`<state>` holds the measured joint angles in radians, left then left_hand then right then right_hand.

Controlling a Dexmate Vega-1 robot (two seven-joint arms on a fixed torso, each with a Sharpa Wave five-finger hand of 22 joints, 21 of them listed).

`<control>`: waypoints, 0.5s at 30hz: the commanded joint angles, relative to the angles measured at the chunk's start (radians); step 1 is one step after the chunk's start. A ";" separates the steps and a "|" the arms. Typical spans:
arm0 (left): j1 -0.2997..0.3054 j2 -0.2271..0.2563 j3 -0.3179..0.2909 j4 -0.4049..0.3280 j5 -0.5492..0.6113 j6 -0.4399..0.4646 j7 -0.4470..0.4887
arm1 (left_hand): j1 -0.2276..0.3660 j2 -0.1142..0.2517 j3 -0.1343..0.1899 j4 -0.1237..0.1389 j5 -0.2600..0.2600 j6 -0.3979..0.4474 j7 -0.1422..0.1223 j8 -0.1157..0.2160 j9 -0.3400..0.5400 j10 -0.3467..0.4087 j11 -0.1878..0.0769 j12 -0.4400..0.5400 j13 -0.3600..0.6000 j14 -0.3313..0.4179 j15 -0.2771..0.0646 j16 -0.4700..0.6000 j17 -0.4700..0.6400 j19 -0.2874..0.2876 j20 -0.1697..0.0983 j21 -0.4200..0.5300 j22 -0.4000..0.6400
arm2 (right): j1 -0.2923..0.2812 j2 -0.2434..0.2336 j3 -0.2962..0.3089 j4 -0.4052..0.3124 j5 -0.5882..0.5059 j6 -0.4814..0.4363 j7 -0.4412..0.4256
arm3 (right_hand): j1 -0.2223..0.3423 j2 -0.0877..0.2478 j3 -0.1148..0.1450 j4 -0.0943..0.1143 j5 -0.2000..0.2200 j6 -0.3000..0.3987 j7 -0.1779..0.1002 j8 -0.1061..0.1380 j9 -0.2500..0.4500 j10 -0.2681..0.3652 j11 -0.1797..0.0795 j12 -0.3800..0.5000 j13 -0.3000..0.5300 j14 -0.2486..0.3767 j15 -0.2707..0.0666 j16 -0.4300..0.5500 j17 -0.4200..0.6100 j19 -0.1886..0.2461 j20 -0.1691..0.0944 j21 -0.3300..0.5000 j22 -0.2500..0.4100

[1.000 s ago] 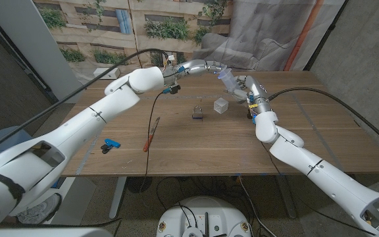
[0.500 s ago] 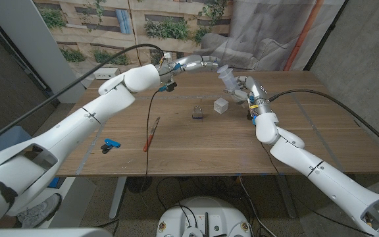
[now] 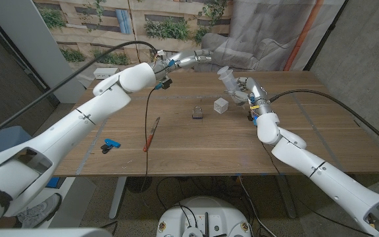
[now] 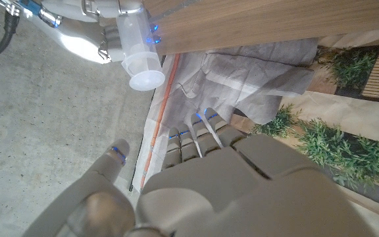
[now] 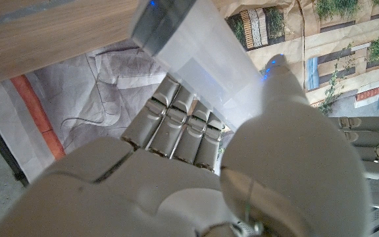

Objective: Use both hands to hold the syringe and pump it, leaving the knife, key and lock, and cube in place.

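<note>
Head view, left to right: our left hand (image 3: 202,54), empty and fingers apart, near the syringe (image 3: 227,77); our right hand (image 3: 247,89) grasps its barrel aloft. Knife (image 3: 151,133), lock (image 3: 197,112), cube (image 3: 221,105) untouched. Pumping apparently outstanding.

translucent syringe (image 3: 229,78); red-handled knife (image 3: 151,135)

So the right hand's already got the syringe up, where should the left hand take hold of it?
The syringe sits in the right hand, which wraps its lower barrel, leaving the flared upper end tilted toward the left hand. Probably best to bring the open left hand in from its own side and close on that free end, clear of the right hand's fingers.
</note>
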<state>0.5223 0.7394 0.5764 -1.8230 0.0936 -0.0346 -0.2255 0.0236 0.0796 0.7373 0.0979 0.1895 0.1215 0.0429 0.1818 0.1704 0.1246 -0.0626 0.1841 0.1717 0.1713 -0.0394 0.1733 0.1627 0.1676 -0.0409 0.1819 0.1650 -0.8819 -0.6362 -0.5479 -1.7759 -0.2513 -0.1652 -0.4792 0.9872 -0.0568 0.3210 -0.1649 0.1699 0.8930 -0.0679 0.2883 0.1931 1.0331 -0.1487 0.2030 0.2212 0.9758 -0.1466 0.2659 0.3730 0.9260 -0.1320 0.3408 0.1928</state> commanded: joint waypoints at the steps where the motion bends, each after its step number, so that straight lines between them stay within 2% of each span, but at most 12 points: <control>1: 0.066 0.013 -0.058 -0.025 -0.041 0.054 0.104 | 0.000 0.064 0.004 -0.001 0.000 0.006 -0.006 0.001 0.004 0.006 0.007 0.003 0.001 -0.001 -0.008 0.001 0.003 0.000 -0.046 0.005 0.003 | -0.004 -0.056 0.001 -0.050 -0.024 -0.038 0.050 | 0.018 0.198 0.012 0.017 0.007 0.071 -0.066 -0.003 0.002 0.014 -0.016 -0.002 0.002 0.006 -0.077 -0.002 0.003 0.003 -0.079 0.006 0.002; 8: 0.123 0.002 -0.100 -0.024 -0.117 0.052 0.167 | 0.003 0.060 0.004 -0.008 -0.001 0.006 -0.007 0.000 0.004 0.005 0.008 0.002 0.001 -0.002 -0.007 0.000 0.002 0.002 -0.046 0.006 0.002 | -0.003 -0.095 -0.009 -0.081 -0.059 -0.066 0.091 | 0.010 0.192 0.008 0.019 0.005 0.067 -0.067 -0.006 0.002 0.010 -0.015 -0.003 0.002 0.002 -0.076 -0.006 0.003 0.001 -0.079 0.006 0.001; 10: 0.157 -0.015 -0.122 -0.016 -0.161 0.042 0.202 | 0.003 0.060 0.005 -0.009 -0.001 0.006 -0.007 0.000 0.004 0.004 0.009 0.002 0.001 -0.002 -0.006 0.000 0.002 0.002 -0.046 0.006 0.002 | 0.002 -0.114 -0.019 -0.098 -0.087 -0.088 0.113 | 0.009 0.192 0.008 0.018 0.005 0.066 -0.067 -0.007 0.002 0.010 -0.015 -0.003 0.002 0.001 -0.077 -0.006 0.003 0.000 -0.079 0.006 0.001; 15: 0.195 -0.025 -0.135 -0.007 -0.196 0.039 0.250 | 0.006 0.060 0.006 -0.012 0.000 0.007 -0.006 0.000 0.004 0.002 0.012 0.001 0.001 -0.003 -0.002 -0.001 0.002 0.004 -0.046 0.006 0.002 | 0.012 -0.133 -0.036 -0.114 -0.129 -0.107 0.143 | 0.006 0.191 0.007 0.019 0.005 0.063 -0.070 -0.009 0.002 0.008 -0.019 -0.004 0.002 -0.002 -0.077 -0.009 0.002 -0.001 -0.079 0.006 0.001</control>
<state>0.6334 0.7341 0.4894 -1.8398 -0.0053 0.0057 -0.0856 0.0236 0.0796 0.7396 0.0917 0.1895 0.1235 0.0410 0.1818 0.1703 0.1209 -0.0588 0.1841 0.1716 0.1713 -0.0394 0.1733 0.1629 0.1676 -0.0409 0.1819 0.1650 -0.8840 -0.7141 -0.5566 -1.8439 -0.3056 -0.2229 -0.4028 0.9872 -0.0568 0.3186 -0.1625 0.1693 0.8930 -0.0679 0.2799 0.1930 1.0299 -0.1519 0.2019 0.2211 0.9757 -0.1466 0.2619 0.3730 0.9260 -0.1320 0.3408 0.1905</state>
